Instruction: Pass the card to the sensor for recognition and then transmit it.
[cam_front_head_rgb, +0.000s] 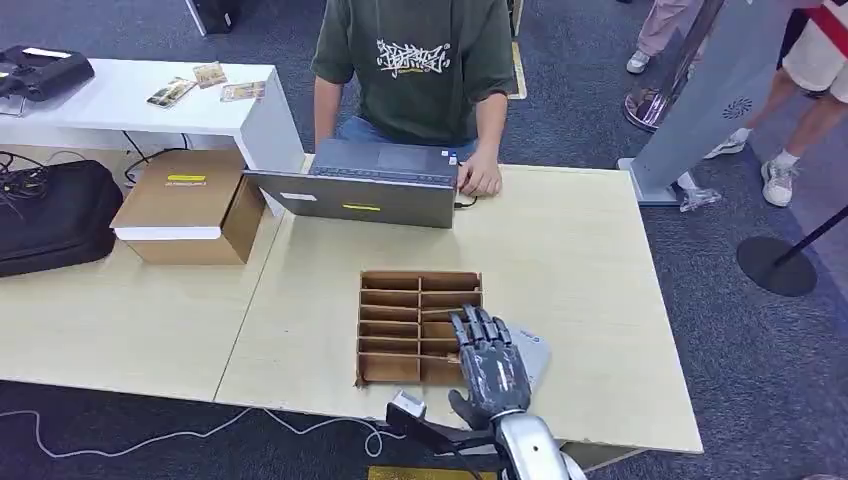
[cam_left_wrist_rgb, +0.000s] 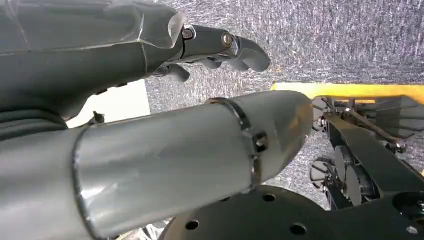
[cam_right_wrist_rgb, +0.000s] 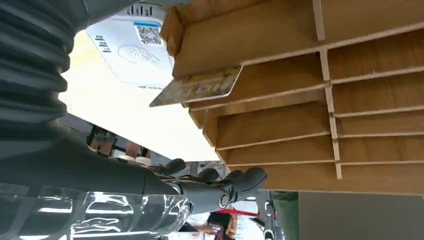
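A brown cardboard organiser (cam_front_head_rgb: 415, 325) with several slots lies on the light wooden table (cam_front_head_rgb: 580, 250). In the right wrist view a card (cam_right_wrist_rgb: 197, 86) sticks out of one slot of the organiser (cam_right_wrist_rgb: 300, 75). A white sensor pad (cam_front_head_rgb: 535, 350) with a QR code (cam_right_wrist_rgb: 132, 50) lies flat beside the organiser's right edge. My right hand (cam_front_head_rgb: 490, 365) hovers over that edge and over the pad, its fingers (cam_right_wrist_rgb: 225, 189) stretched out, apart from the card and holding nothing. My left hand (cam_left_wrist_rgb: 220, 47) hangs over the grey carpet with its fingers extended and nothing in them.
A person (cam_front_head_rgb: 415, 60) sits behind an open laptop (cam_front_head_rgb: 365, 190) at the table's far edge. A cardboard box (cam_front_head_rgb: 190, 205) and a black bag (cam_front_head_rgb: 55, 215) sit at the left. A white side table (cam_front_head_rgb: 130, 95) and a grey stand (cam_front_head_rgb: 700, 100) are further back.
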